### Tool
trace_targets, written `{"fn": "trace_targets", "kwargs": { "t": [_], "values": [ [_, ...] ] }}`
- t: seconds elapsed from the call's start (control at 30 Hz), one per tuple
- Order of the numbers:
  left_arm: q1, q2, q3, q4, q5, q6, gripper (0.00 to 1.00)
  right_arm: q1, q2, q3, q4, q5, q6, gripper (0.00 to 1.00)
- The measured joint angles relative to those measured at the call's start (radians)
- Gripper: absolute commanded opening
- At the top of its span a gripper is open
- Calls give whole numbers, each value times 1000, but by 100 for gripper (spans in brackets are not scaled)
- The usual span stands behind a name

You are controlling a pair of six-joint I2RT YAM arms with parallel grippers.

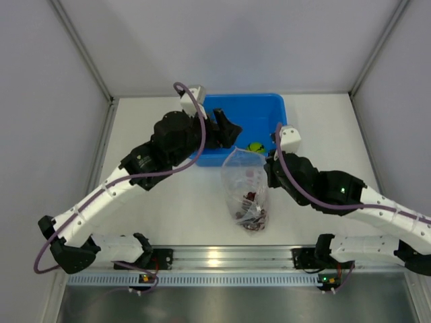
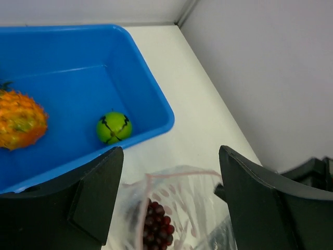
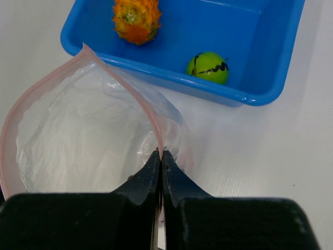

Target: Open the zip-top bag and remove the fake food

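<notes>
The zip-top bag (image 1: pixel 244 182) hangs open-mouthed over the white table just in front of the blue tub (image 1: pixel 269 108). My right gripper (image 3: pixel 162 152) is shut on the bag's pink zip strip (image 3: pixel 125 88) at its right side, holding the mouth up and wide. A dark purple grape bunch (image 2: pixel 156 224) sits inside the bag (image 2: pixel 182 198). The orange pineapple (image 2: pixel 18 122) and the green round fruit (image 2: pixel 113 127) lie in the tub. My left gripper (image 2: pixel 170 156) hangs open above the bag's mouth and the tub's near rim, with nothing between its fingers.
The blue tub (image 3: pixel 260 96) stands at the back middle of the table, touching distance from the bag. Grey walls close in the table on the left, back and right. A metal rail (image 1: pixel 222 256) with the arm bases runs along the near edge.
</notes>
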Motion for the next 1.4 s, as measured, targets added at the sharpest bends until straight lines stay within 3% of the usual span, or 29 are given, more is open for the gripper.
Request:
{"fn": "trace_targets", "kwargs": {
  "t": [0.23,0.43,0.67,0.83,1.4],
  "values": [
    [-256,16,38,-116,-212,-11,51,0,85,78,5,46,10,0],
    [-357,38,28,-142,-317,-63,15,0,108,84,12,77,34,0],
    [-377,98,-27,-146,-337,-136,0,0,108,82,40,93,57,0],
    [-384,148,-95,-132,-268,-148,0,0,100,61,79,103,60,0],
    [-385,165,-424,182,84,6,0,-46,40,1,104,67,35,0]
  ]
}}
